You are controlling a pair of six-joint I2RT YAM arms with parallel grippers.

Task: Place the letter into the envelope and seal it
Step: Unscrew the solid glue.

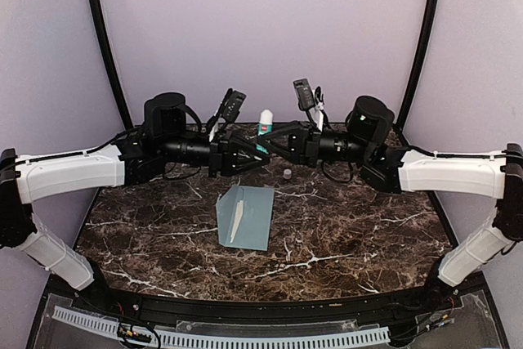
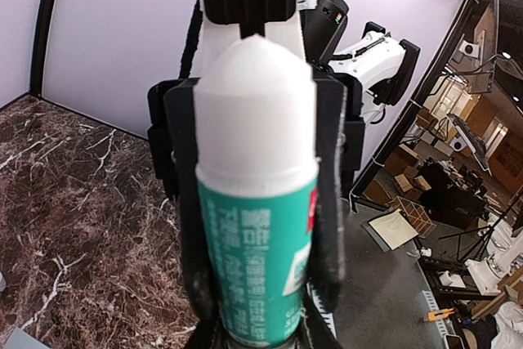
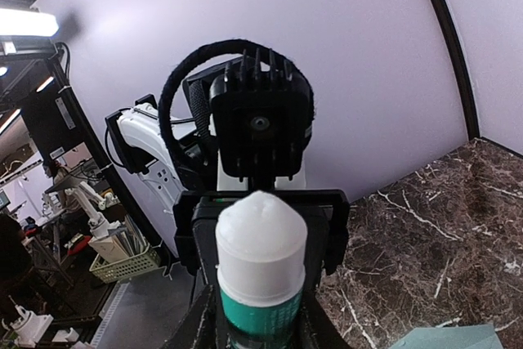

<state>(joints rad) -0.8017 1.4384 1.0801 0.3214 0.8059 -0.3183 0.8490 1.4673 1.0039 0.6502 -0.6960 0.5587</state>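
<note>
A white-and-green glue stick (image 1: 265,124) stands upright in the air above the back of the table, between both arms. My left gripper (image 1: 252,151) is shut on its green body (image 2: 257,251) from the left. My right gripper (image 1: 279,143) meets it from the right, its fingers (image 3: 194,324) pressed against the same tube (image 3: 260,316). The pale blue-grey envelope (image 1: 247,217) lies flat on the marble in front of them, untouched. A narrow white strip (image 1: 235,220) runs along it; I cannot tell whether that is the letter or the flap's inside.
A small pale cap-like piece (image 1: 288,174) sits on the dark marble table (image 1: 359,226) just below the right gripper. Purple walls close in the back and sides. A black rail (image 1: 261,304) runs along the near edge.
</note>
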